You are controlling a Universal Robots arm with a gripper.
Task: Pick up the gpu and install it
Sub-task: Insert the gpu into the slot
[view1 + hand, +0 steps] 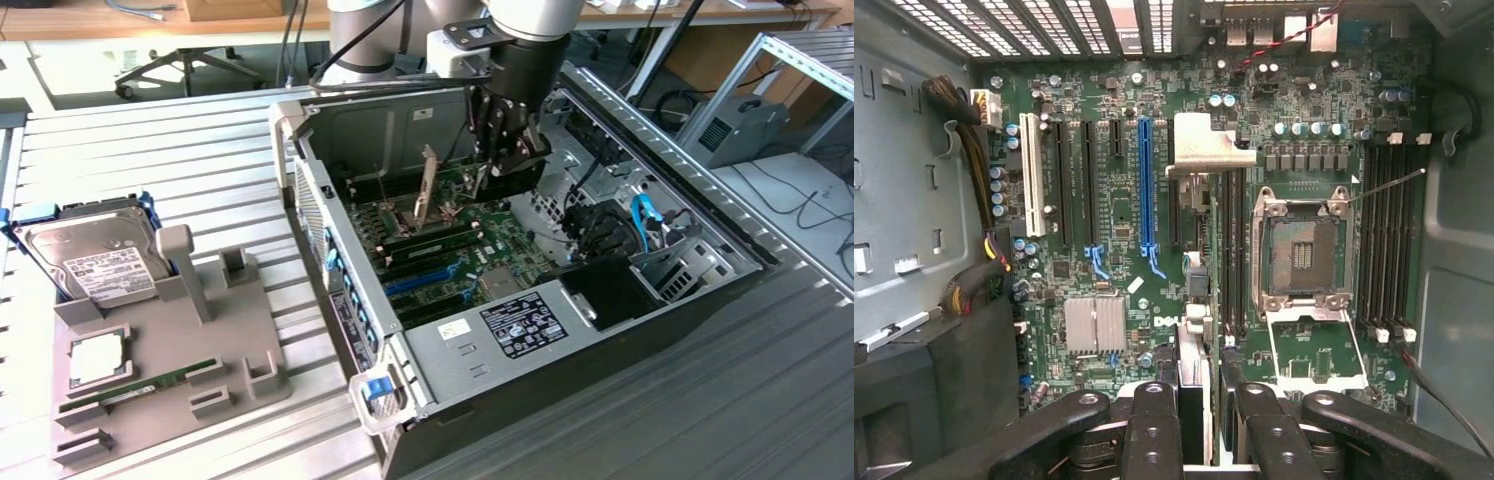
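Observation:
My gripper (pixel 511 160) reaches down into the open computer case (pixel 441 345) and is shut on the gpu (pixel 430 192). The card hangs upright over the motherboard with its silver bracket towards the case's back wall. From the wrist, the gpu (pixel 1194 370) appears edge-on between the two black fingers (pixel 1154 420). Its silver bracket (pixel 1204 150) sits at the far end. The card lines up over a black slot (pixel 1174 205) between the blue slot (pixel 1145 180) and the CPU socket (pixel 1304 250). I cannot tell whether its edge touches the slot.
A grey fixture tray (pixel 247 330) at the exterior view's left holds a silver hard drive (pixel 100 262), a processor chip (pixel 96 358) and a green memory stick (pixel 134 388). Inside the case are cables (pixel 974 150), a heatsink (pixel 1094 325) and blue SATA leads (pixel 645 225).

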